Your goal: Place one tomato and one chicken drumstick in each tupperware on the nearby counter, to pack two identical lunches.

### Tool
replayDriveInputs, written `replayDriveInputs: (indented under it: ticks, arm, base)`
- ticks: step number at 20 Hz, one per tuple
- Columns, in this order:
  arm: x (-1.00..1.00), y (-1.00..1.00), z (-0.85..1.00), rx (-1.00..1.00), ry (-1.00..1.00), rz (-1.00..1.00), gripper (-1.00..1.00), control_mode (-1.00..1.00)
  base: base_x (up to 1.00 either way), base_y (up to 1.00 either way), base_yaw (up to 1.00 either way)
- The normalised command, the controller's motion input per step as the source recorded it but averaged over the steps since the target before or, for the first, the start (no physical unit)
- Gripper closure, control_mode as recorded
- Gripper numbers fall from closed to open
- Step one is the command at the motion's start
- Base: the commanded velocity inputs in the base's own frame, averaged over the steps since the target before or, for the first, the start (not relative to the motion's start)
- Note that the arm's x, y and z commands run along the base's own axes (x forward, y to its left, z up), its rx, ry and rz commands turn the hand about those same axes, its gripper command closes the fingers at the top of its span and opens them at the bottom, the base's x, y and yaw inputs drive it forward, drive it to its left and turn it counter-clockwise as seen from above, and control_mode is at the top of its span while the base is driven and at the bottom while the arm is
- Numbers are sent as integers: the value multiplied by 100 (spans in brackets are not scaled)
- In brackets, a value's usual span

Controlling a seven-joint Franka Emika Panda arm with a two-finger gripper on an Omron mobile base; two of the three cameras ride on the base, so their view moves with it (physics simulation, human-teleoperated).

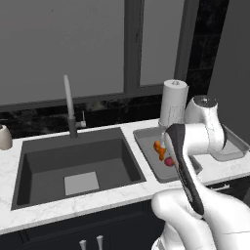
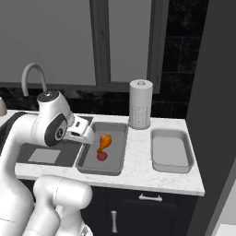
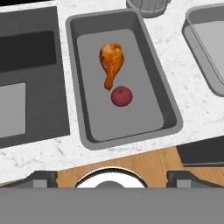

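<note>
White marbled stone makes up the counter (image 2: 138,168), which runs over dark navy cabinets below a wide grey window and a black splashback. Set into it at the left is one dark sink (image 1: 78,168) with one grey faucet (image 1: 69,105) behind it. Two grey tupperware trays lie on the counter to the right of the sink, well apart from each other. The near tupperware (image 3: 164,103), just beside the sink, holds one chicken drumstick (image 3: 111,62) and one tomato (image 3: 121,96); the red tomato lies right at the thin end of the drumstick, and whether they touch cannot be told. The far tupperware (image 2: 171,151) sits further right, near the counter's end, with only its bare grey floor showing. One white paper-towel roll (image 2: 140,104) stands upright at the back, between the two trays. One pale rounded jar (image 1: 4,137) sits at the far left edge behind the sink. In the hand view, the gripper (image 3: 111,179) hangs above the counter's front edge near the filled tray, its two dark fingertips spread wide with nothing between them.
</note>
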Motion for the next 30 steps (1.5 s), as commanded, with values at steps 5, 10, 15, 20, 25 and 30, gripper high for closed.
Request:
replayDriveInputs:
  ticks: [5,10,15,20,25,30]
  arm:
    - [-92,3,9,20,-43,0,-100,-100]
    - [-52,5,0,1,-48,0,-100,-100]
    - [-18,13,0,-7,-9,-2,-100,-100]
    - [-2,32,-29,-16,-2,-8,-100,-100]
    - [-5,5,-43,-12,0,-13,-100,-100]
    - [-13,-2,-26,-1,-4,-3,-100,-100]
  base:
    - [0,0,0]
    - [0,0,0]
    - [0,0,0]
    - [0,0,0]
    - [0,0,0]
    - [0,0,0]
